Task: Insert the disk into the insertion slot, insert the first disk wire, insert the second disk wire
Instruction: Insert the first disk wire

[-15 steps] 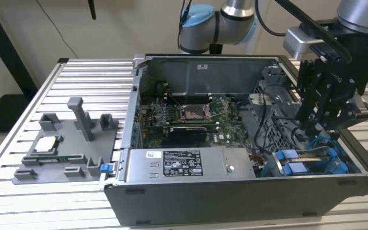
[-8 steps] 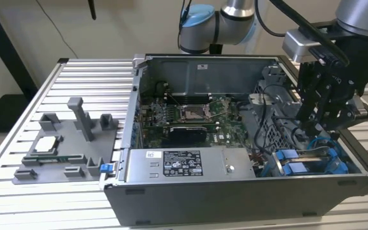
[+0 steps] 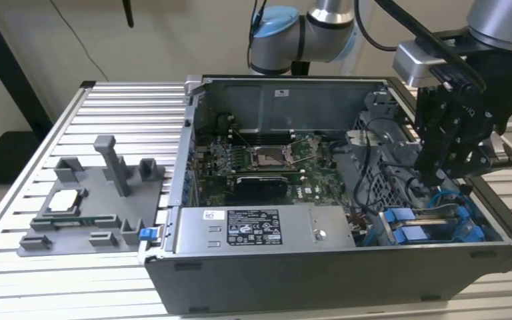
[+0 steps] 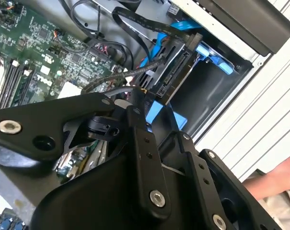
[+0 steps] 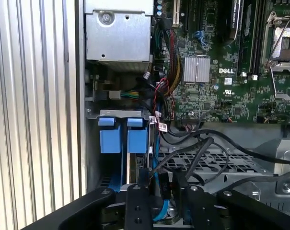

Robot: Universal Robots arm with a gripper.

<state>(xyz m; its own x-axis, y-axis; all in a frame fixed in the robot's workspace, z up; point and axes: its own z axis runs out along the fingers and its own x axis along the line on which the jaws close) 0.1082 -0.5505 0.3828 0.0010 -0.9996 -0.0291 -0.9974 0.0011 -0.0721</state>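
Observation:
The disk (image 4: 169, 73) sits in the insertion slot (image 4: 209, 93) at the case's front corner, on the exterior view's right. The blue carrier tabs (image 5: 123, 140) stand at the slot's mouth. A flat black cable and a blue cable (image 4: 159, 45) run to the disk's connector edge. My gripper (image 3: 434, 179) reaches down into the case just behind the blue carriers (image 3: 416, 230). In the first wrist view the gripper (image 5: 159, 186) looks shut on a black wire connector (image 5: 163, 184), whose thin black wire (image 5: 183, 155) loops away. In the second wrist view the fingertips (image 4: 138, 98) are close to the disk's connectors.
The motherboard (image 3: 265, 160) fills the case's middle. A grey power-supply box (image 3: 247, 230) with a white sticker lies along the front wall. A grey fixture (image 3: 96, 200) stands on the slatted table at the exterior view's left. A person's arm (image 4: 274, 184) is beside the case.

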